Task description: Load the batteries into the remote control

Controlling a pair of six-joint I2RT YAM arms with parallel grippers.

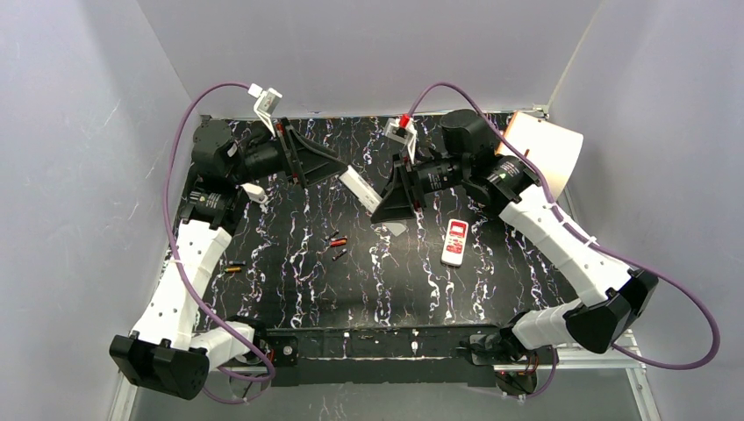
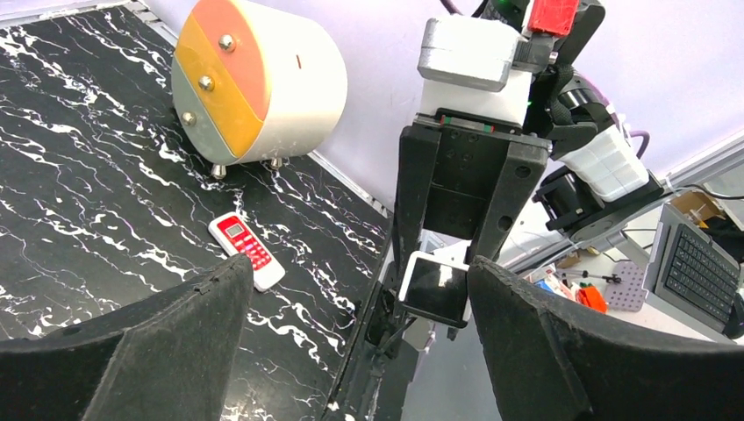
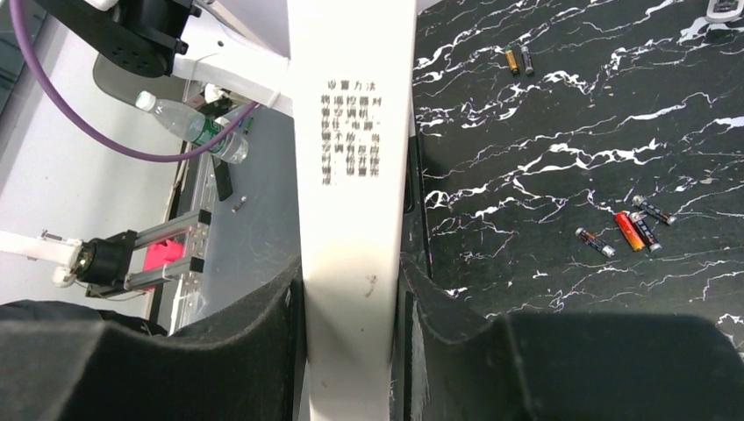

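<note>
Top view: left gripper [image 1: 338, 165] has its jaws apart and empty, over the far-middle part of the table [image 1: 439, 298]. Right gripper [image 1: 386, 206] is clamped on the white remote [image 1: 358, 184], held off the table near mid-far edge. Batteries [image 1: 336, 246] lie loose at table centre, with a battery pair [image 1: 232, 269] by the left edge.
Left wrist: red-faced remote [image 2: 247, 250] lies flat, near the drum [image 2: 259, 83] in the far-right corner.
Right wrist: white remote's printed side faces the camera, pinched between the pads.
</note>
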